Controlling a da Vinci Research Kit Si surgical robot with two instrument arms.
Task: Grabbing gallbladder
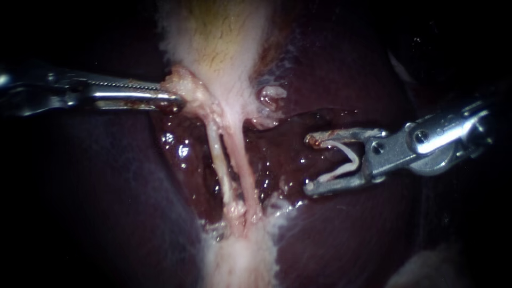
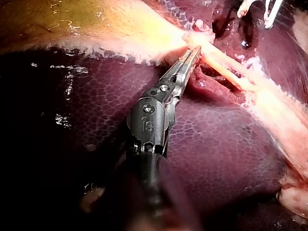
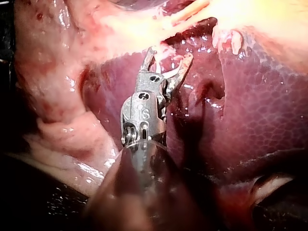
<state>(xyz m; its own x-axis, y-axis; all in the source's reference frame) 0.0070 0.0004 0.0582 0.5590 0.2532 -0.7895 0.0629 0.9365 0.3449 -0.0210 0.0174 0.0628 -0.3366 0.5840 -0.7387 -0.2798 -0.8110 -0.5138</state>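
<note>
Gallbladder [image 1: 224, 48], likely soft, slick and tear-prone, is lying pale above two tubes [image 1: 237, 154] on the liver [image 1: 346, 240]; left instrument [image 1: 173, 98] is pinching its firmer neck, the sensible hold, jaws narrow, while right instrument [image 1: 312, 164] is carrying a white clip [image 1: 346, 168] in wide jaws.

The left instrument [image 1: 178, 98] — slim polished steel — has fine teeth along its tip and a dark housing with round screws. The right instrument [image 1: 311, 164] is silvery, with pivot screws.

Your right instrument [image 3: 167, 58]: jaws spread over liver [image 3: 260, 106], white clip [image 3: 172, 72] seated between them, touching both. Tips close to pale tissue strand [image 3: 187, 12] ahead. Pale fatty tissue [image 3: 57, 96] beside shaft.
</note>
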